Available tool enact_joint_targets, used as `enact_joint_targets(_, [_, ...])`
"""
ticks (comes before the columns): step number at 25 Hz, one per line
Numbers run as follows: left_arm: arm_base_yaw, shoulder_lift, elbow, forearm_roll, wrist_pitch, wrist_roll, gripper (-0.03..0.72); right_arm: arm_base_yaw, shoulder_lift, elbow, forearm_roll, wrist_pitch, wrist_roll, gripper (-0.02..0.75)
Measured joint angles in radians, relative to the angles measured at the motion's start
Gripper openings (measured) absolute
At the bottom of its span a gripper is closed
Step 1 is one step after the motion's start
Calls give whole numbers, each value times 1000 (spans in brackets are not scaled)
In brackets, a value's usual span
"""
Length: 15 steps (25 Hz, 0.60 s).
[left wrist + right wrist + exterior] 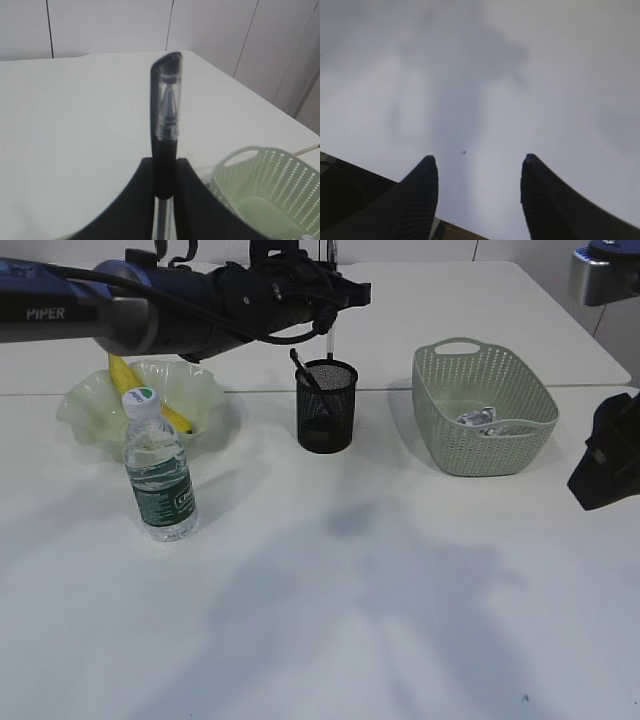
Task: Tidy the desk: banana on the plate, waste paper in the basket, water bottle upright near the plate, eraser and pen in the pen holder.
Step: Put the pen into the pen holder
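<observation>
The pen step is in hand: the left pincer (162, 182) is clenched on the pen (165, 100), which juts past its fingertips, with the pen holder (326, 405) just below it. Next it needs lowering straight into the cup, then letting go. The right pincer (479, 172) hangs released over bare desk (480, 75), holding nothing. Banana (125, 375) lies in the plate (85, 405), waste paper (478, 417) in the basket (485, 455), water bottle (160, 475) upright — the eraser is nowhere to be made out, perhaps hidden in the mesh cup — and the dark stick already in it is hard to identify
</observation>
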Motion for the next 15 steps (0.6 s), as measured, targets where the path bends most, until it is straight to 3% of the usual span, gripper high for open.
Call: enact_joint_targets(15, [0,79,0,-2,-80,0,44,0,0,0,-2,0,0,401])
